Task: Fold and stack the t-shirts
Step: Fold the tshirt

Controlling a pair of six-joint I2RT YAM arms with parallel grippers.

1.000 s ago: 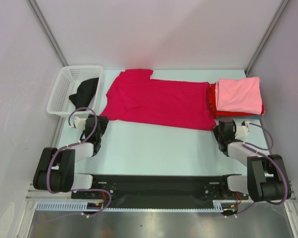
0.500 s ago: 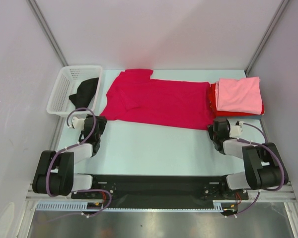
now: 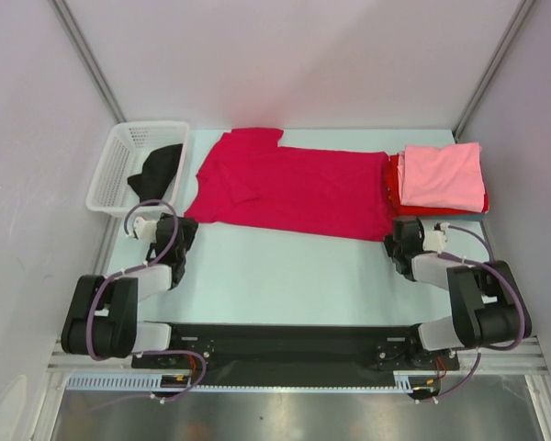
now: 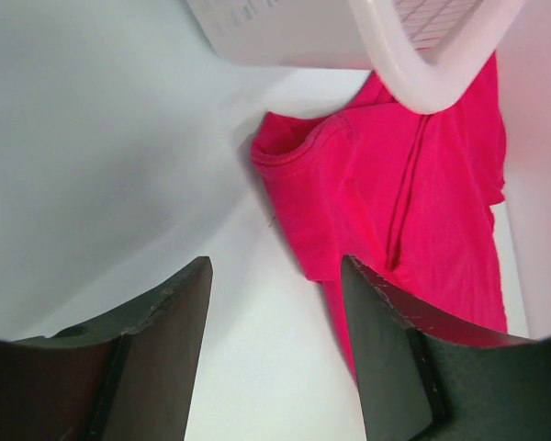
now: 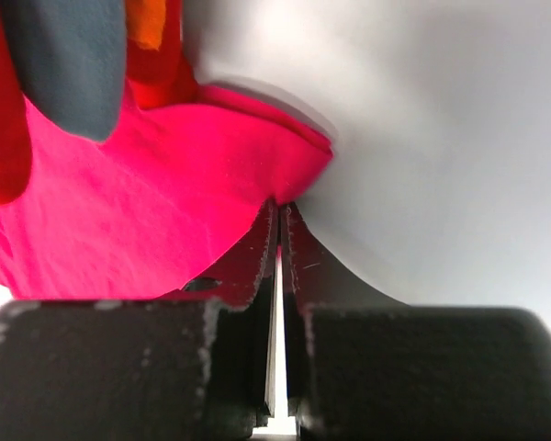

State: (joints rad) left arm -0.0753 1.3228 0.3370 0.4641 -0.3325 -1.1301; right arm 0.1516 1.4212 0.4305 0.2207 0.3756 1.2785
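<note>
A crimson-red t-shirt (image 3: 294,188) lies spread flat across the back of the table. My right gripper (image 3: 392,241) is at its near right corner, shut on the cloth's edge (image 5: 285,175). My left gripper (image 3: 185,230) is open just short of the shirt's near left sleeve (image 4: 298,152); the jaws stand apart over bare table with the hem by the right finger. A folded light pink t-shirt (image 3: 441,175) lies on a folded red one (image 3: 394,188) at the back right. A black t-shirt (image 3: 156,168) lies in the basket.
A white plastic basket (image 3: 110,175) stands at the back left; its rim (image 4: 413,73) hangs close above the left gripper's view. The folded stack's red edge (image 5: 0,110) sits just behind the right gripper. Grey walls enclose the table.
My right gripper has moved left to the crimson shirt's near right corner. The left gripper has barely moved. The shirt lies as before.
</note>
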